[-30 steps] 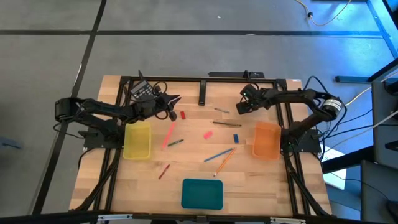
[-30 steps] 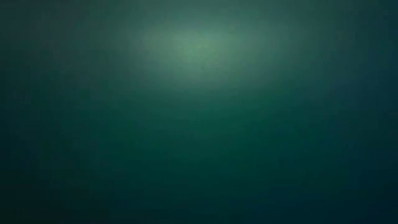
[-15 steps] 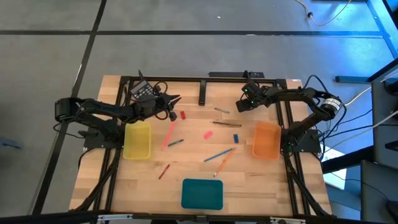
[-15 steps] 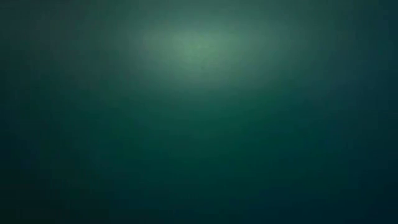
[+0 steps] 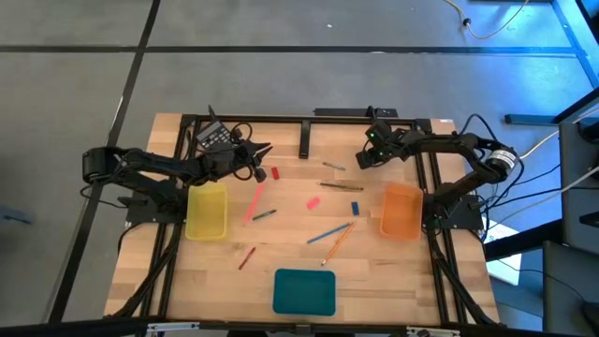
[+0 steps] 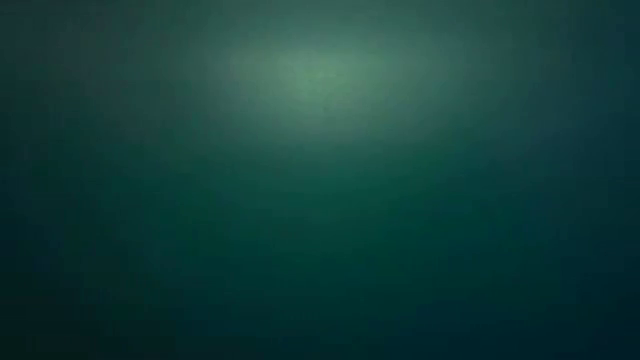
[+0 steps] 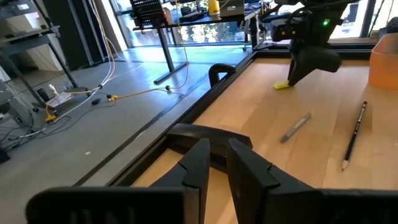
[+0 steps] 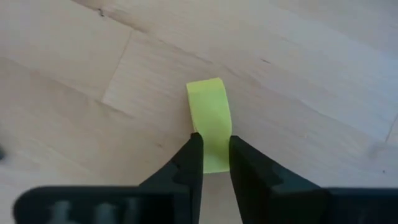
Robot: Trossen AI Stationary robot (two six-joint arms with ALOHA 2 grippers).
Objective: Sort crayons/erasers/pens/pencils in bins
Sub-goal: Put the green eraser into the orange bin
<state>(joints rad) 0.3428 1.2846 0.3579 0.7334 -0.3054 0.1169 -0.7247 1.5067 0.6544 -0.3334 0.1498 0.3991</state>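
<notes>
My right gripper stands at the table's far right, shut on a small yellow eraser that lies on the wood. My left gripper hovers at the far left beside a red eraser, its fingers a narrow gap apart with nothing between them. A pink eraser and a blue eraser lie mid-table among long pens and pencils. A short reddish crayon lies nearer the front. The bins are yellow, orange and teal. The low view shows nothing. My right gripper pinches the yellow eraser's two long sides between its two fingers, at one end of the block. The fingers slant steeply down from above. The eraser lies flat on the table, its other end reaching out past the fingertips.
A black calculator lies at the far left corner, behind my left gripper. A grey pen and a dark pencil lie just in front of my right gripper. The black frame runs along the table's far edge and sides.
My right gripper has stayed over the yellow eraser at the far right. Its fingers have drawn together there and its wrist has rolled a little. My left arm has kept still.
</notes>
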